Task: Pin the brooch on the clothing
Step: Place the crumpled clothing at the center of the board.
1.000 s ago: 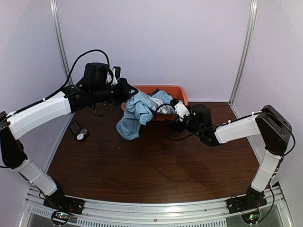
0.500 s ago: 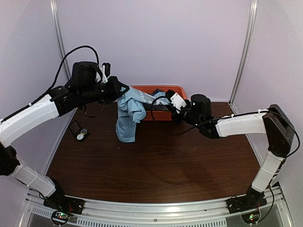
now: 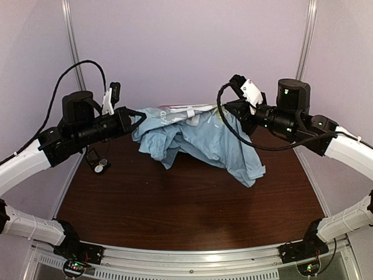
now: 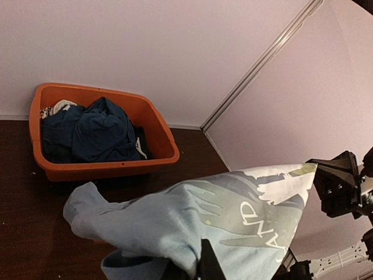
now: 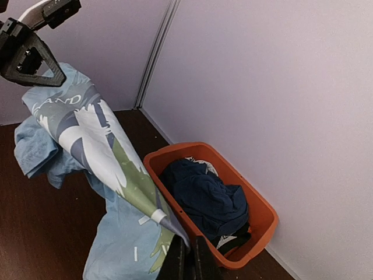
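A second ago the T-shirt (image 3: 201, 143) hung as one bunch from the left hand (image 3: 140, 116) in front of the tub, with the right hand (image 3: 230, 109) spread wide beside it. Now both hands are raised and well apart above the back half of the tabletop (image 3: 186, 210), and the shirt is stretched between them. The right hand has clamped down on one end of the printed part. The left hand is closed tight on the other end, as before. The white, green and yellow print runs along the taut top edge, and the rest sags in folds. One long flap hangs low toward the right side of the tabletop; whether it touches the wood cannot be told.

The brooch (image 3: 100, 168) has not moved. It lies near the left edge of the tabletop, just beside a small open black case (image 3: 91, 156), well apart from the shirt and under the left arm.

The orange tub (image 4: 170, 153) stands at the back edge of the tabletop against the wall, and from above the lifted shirt now almost hides it. It holds a crumpled dark blue garment (image 4: 96, 131) that fills most of it. A bit of white cloth (image 4: 58, 108) shows at one end and something black at the other. The shirt is clear of the tub.
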{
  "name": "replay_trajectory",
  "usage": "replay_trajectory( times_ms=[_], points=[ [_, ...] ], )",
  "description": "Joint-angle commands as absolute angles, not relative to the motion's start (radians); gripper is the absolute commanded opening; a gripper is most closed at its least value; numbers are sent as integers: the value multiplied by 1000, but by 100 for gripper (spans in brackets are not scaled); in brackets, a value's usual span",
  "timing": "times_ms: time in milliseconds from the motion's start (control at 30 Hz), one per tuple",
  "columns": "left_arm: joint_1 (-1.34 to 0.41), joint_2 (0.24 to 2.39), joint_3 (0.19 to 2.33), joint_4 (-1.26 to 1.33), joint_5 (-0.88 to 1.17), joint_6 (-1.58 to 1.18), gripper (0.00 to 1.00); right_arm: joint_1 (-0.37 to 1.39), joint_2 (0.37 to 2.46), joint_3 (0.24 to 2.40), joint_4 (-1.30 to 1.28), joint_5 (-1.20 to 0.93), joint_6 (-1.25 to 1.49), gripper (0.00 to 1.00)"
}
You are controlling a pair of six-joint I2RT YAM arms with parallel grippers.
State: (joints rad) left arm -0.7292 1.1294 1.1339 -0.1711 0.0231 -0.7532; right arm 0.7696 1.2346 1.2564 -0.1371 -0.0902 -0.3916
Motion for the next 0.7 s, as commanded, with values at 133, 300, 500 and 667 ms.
replay_trajectory(
  times_ms=[133,300,500,667],
  points=[
    [-747,1025,879,-150,-24,-730,0,830,1260,1243,-549,-56,-300,0],
    [-747,1075,786,-258,-157,-826,0,810,1416,1170,-537,33,-258,0],
    [-747,1221,760,-260,-216,-877,0,771,1624,1216,-468,86,-211,0],
    [-746,1329,812,-299,-285,-898,0,793,1661,1297,-543,11,-231,28]
  ],
)
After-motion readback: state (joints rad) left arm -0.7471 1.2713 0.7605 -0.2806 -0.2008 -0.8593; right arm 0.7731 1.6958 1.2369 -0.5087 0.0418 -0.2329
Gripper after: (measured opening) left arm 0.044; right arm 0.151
